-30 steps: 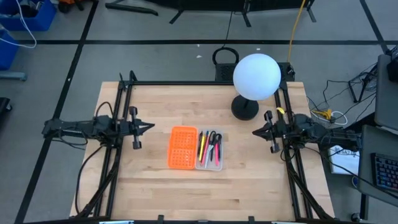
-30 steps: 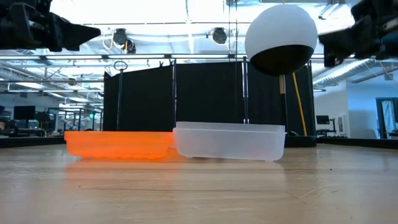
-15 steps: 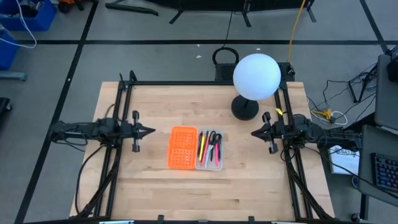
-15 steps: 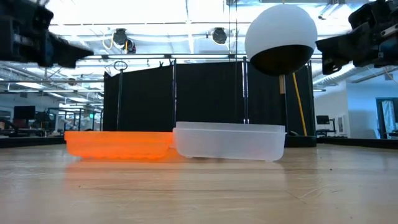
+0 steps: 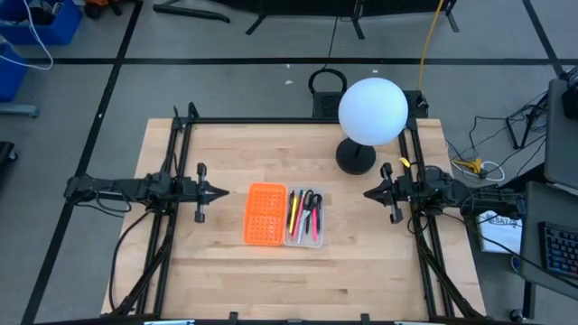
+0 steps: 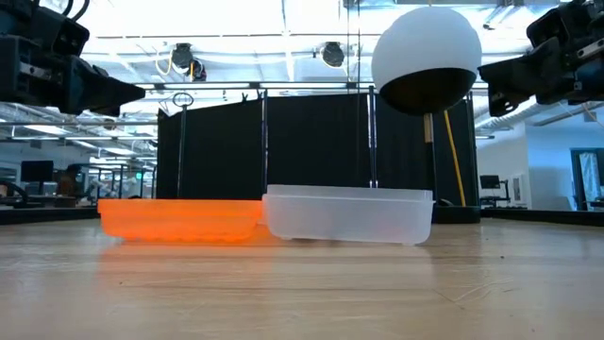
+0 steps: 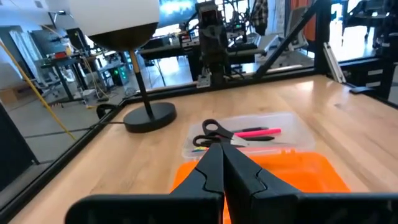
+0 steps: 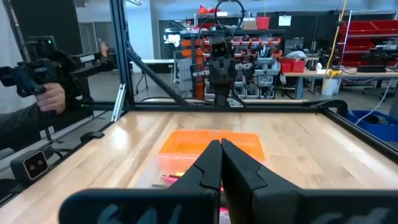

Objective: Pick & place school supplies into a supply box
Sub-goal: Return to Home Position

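High view: left end effector (image 5: pixel 219 191) & right end effector (image 5: pixel 368 192) hovered either side of the supply box (image 5: pixel 321 222) mid-surface (image 5: pixel 226 271), school supplies (image 5: pixel 304 213) inside. Homing should go best w/ level retreats, clear of the lamp (image 5: pixel 372 110). Low view: both arms horizontal, well above the box. Wrist views: each end effector pinched together, holding nothing, aimed at the box.

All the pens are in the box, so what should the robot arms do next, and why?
Probably pull both arms back to rest. The pens and scissors lie in the supply box, and the left gripper and right gripper are shut, empty, either side of it.
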Robot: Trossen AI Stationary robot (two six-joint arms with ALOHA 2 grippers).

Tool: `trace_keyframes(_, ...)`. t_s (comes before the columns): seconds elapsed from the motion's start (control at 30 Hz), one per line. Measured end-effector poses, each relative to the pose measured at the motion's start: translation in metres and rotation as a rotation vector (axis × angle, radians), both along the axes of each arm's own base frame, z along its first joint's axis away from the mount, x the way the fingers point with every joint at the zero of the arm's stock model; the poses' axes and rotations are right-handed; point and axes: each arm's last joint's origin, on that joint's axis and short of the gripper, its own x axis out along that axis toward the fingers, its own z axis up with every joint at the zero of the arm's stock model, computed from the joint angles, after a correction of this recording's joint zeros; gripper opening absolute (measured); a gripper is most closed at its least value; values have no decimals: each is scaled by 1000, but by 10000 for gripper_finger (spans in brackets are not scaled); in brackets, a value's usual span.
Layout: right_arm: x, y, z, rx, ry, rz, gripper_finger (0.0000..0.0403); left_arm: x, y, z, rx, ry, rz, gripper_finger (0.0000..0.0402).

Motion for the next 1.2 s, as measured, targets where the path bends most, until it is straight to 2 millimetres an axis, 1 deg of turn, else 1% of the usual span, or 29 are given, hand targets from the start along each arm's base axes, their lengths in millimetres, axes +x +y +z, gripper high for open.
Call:
trace_keyframes(0.2,0,0,2,-16,-17,1,0,0,0,1,-11,-17,3,5)
trace_keyframes(0.37,0,0,2,-18,-22,0,0,0,1,1,-7,-22,41,4)
trace_keyframes(0.6,0,0,2,-18,-24,0,0,0,1,2,-39,-33,48,39)
trace_keyframes(0.73,0,0,2,-18,-24,0,0,0,1,2,-37,-34,48,51)
trace_keyframes(1.2,0,0,2,-18,-24,0,0,0,1,3,-33,-39,48,58)
